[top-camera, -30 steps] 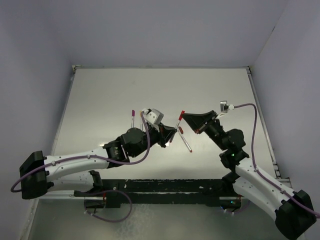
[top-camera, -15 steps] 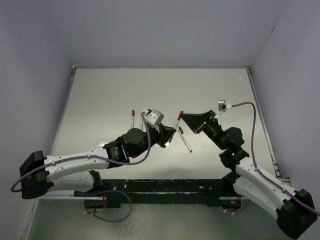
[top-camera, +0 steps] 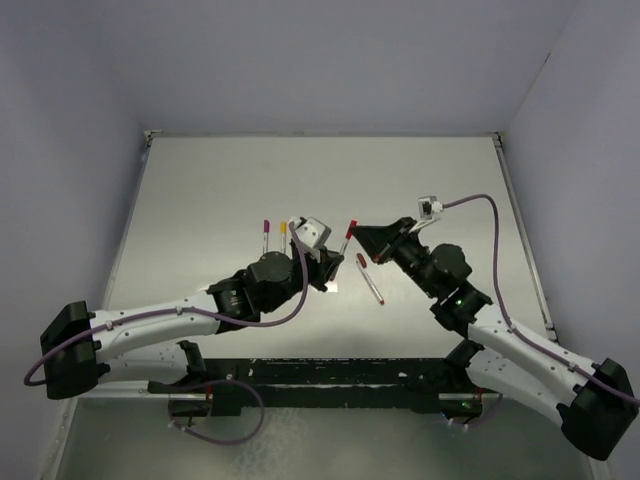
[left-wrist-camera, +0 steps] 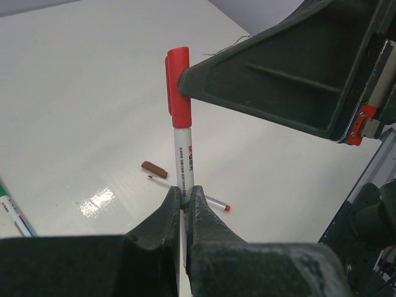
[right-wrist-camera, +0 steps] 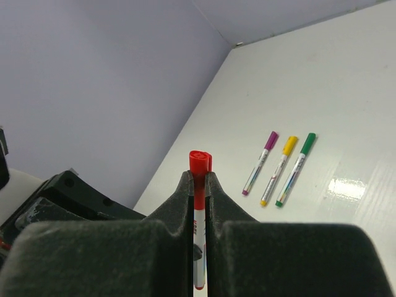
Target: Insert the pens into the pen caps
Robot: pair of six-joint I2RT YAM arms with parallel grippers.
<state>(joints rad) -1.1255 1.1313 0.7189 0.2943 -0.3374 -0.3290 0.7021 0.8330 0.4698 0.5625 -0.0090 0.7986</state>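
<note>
Red plastic cap (left-wrist-camera: 179, 86) sat on top of a thin white-barrelled marker pen (left-wrist-camera: 182, 158), held upright in the air near the middle of the top view. Left fingers (left-wrist-camera: 168, 209) were shut tight on the lower barrel, gripping from below so the top end stayed free. Right fingers (right-wrist-camera: 183, 193) were also shut tight, pinching the red cap from the upper right of the left wrist frame. My read: one arm steadied the pen while the other pushed the cap down along its axis. The cap looked on, but I couldn't tell if it was fully seated. Working in the air kept both wrists off the white table (top-camera: 200, 190).

A magenta-capped pen (right-wrist-camera: 260, 162), yellow-capped pen (right-wrist-camera: 279, 170) and green-capped pen (right-wrist-camera: 296, 168) lay parallel, side by side, at right centre of the right wrist frame. These were probably finished ones, parked out of the way.

A dark red stubby cap (left-wrist-camera: 154, 168) and an uncapped silver-grey pen (left-wrist-camera: 207, 199) lay just beside each other at centre of the left wrist frame. That looked like the last pair to do.

The upper half of the top view had plenty of open table. The raised rim (top-camera: 127, 220) at the left edge was well apart from everything. The tight spot was the two wrists nose to nose. The loose pen and cap lay right under them, so a careless descent could knock them.
</note>
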